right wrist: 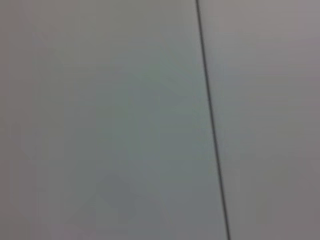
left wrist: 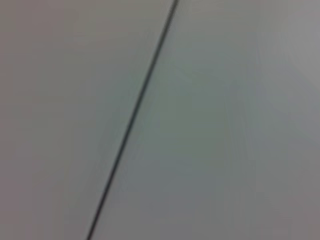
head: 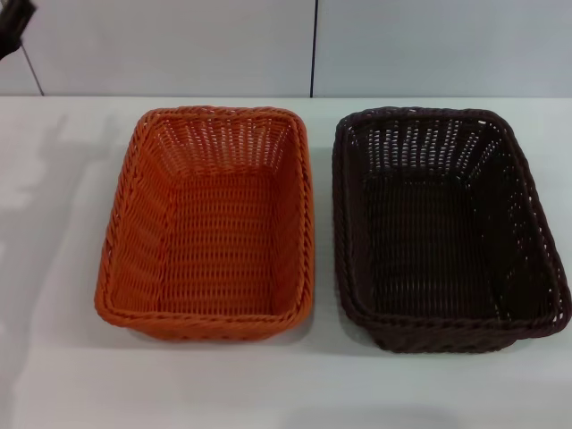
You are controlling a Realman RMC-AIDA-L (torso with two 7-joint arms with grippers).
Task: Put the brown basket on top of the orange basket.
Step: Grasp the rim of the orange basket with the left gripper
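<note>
The orange basket (head: pixel 210 223) stands upright and empty on the white table, left of centre in the head view. The brown basket (head: pixel 447 228) stands upright and empty beside it on the right, a narrow gap between their rims. A dark part of my left gripper (head: pixel 13 27) shows at the top left corner, raised and far from both baskets. My right gripper is out of view. Both wrist views show only a pale wall with a dark seam (left wrist: pixel 135 115) (right wrist: pixel 210 115), no basket and no fingers.
The white table (head: pixel 286 384) reaches in front of and to the left of the baskets. A pale wall with a dark vertical seam (head: pixel 314 49) stands behind the table. The brown basket lies close to the head view's right edge.
</note>
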